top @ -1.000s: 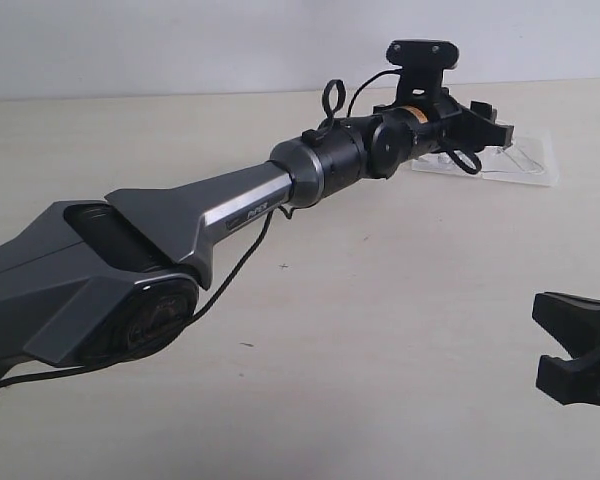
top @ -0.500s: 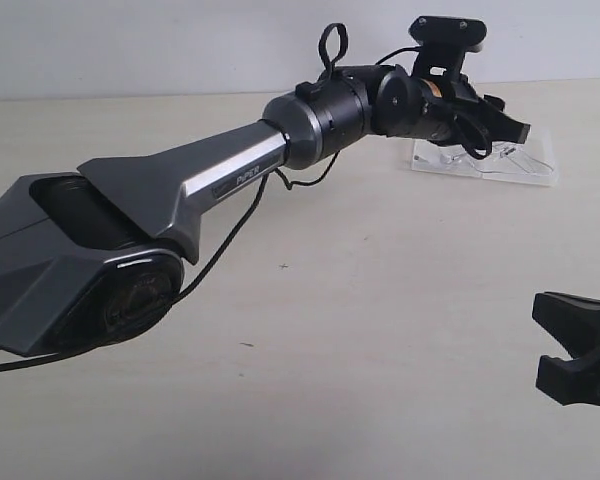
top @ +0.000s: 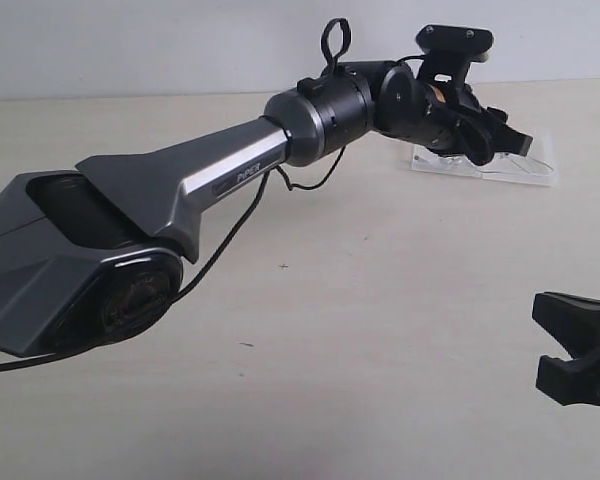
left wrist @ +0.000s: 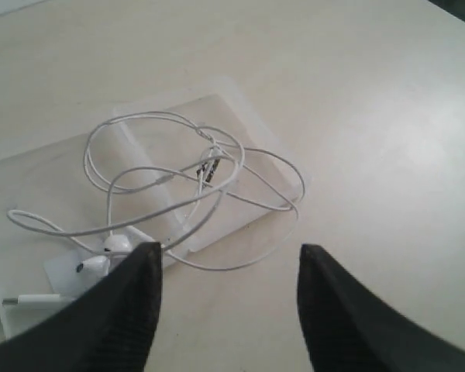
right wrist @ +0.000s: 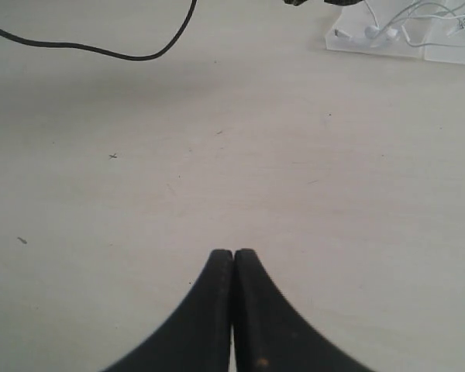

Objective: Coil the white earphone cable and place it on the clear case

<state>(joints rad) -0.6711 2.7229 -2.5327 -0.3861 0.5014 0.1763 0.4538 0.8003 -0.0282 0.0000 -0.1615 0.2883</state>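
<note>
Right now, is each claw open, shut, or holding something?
Left claw: open, empty, the earphone cable lying free on the case.
Right claw: shut, holding nothing.

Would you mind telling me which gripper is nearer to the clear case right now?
Left. The left gripper hangs open just above the clear case; the right gripper sits shut, far off across the table.

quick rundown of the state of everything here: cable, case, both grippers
white earphone cable: loosely coiled, lying on the case, one loop spilling onto the table
clear case: flat on the table, two halves side by side
left gripper: open, empty, above the case's edge
right gripper: shut, empty, over bare table away from the case
</note>
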